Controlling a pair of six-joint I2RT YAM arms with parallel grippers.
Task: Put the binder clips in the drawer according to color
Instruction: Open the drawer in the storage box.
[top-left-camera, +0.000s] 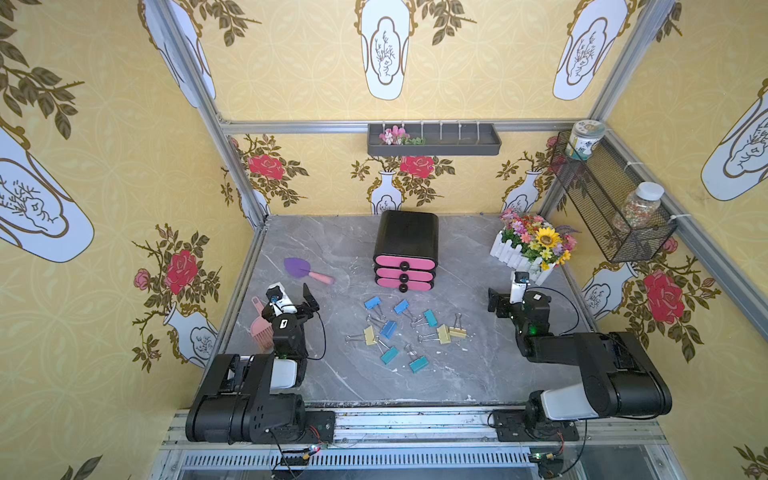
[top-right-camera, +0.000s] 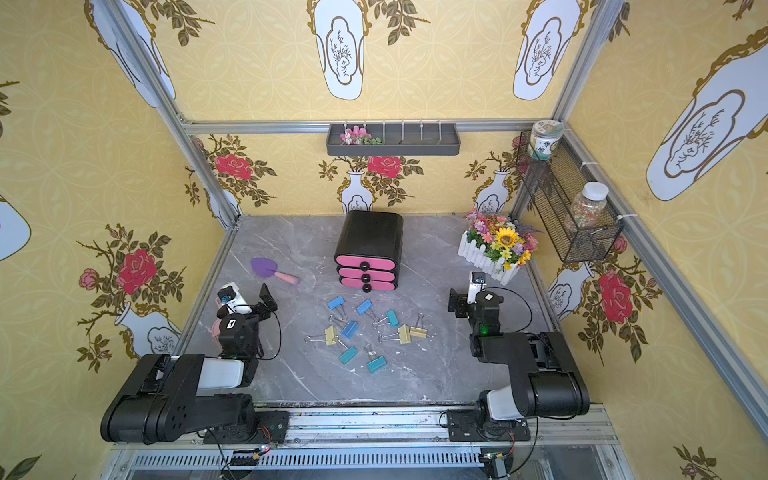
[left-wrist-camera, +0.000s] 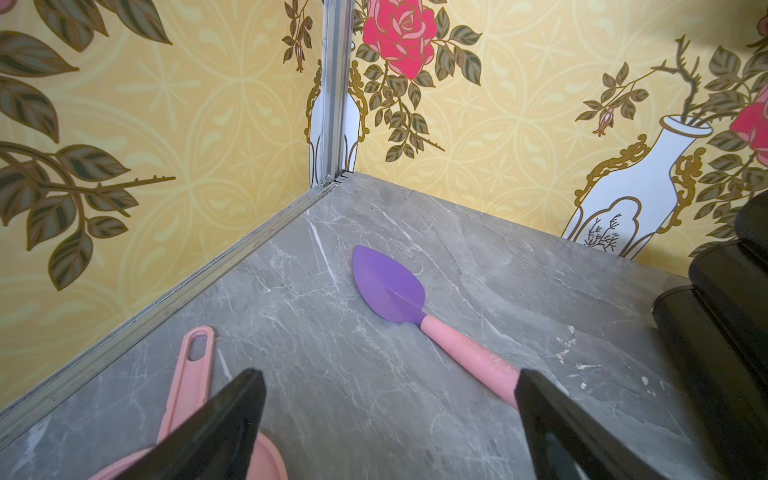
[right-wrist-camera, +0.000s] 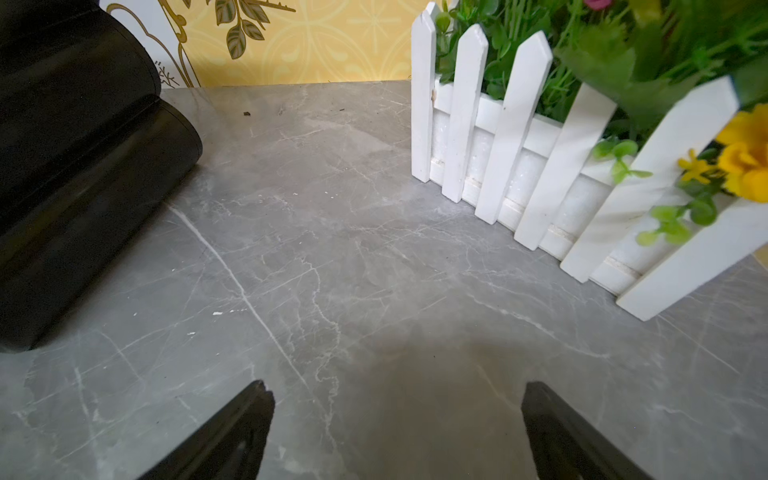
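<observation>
Binder clips (top-left-camera: 388, 329) lie loose on the grey table (top-left-camera: 332, 386) in both top views, nine scattered at mid-table: three blue toward 12 o'clock of the scatter, three pale yellow across its middle, teal mostly toward 6 o'clock. The drawer (top-left-camera: 405, 262) stands just beyond them at 12 o'clock, a black cabinet with three pink fronts, all shut, so nothing is sorted yet.

Each clip looks light and stiff: a folded painted-metal body, probably slick, with thin springy wire handles that would flex or slip out of a pinch. The surer hold, I judge, is across the coloured body, coming straight down. Isolated ones, such as the teal clip (top-left-camera: 418, 364) at 6 o'clock, are the easy picks. Two yellow clips (top-left-camera: 444, 333) at 3 o'clock lie touching, and wires cross near the middle blue one, so those may drag a neighbour.

The cabinet also looks light, and pulling a small round knob (top-left-camera: 403, 266) could slide it unless it is braced.

The left hand (left-wrist-camera: 386, 376) hangs at 9 o'clock of the scatter, released and empty, facing a purple trowel (left-wrist-camera: 390, 286). The right hand (right-wrist-camera: 397, 384), at 3 o'clock, is likewise spread wide and holds nothing, facing a white picket flower box (right-wrist-camera: 507, 145).
</observation>
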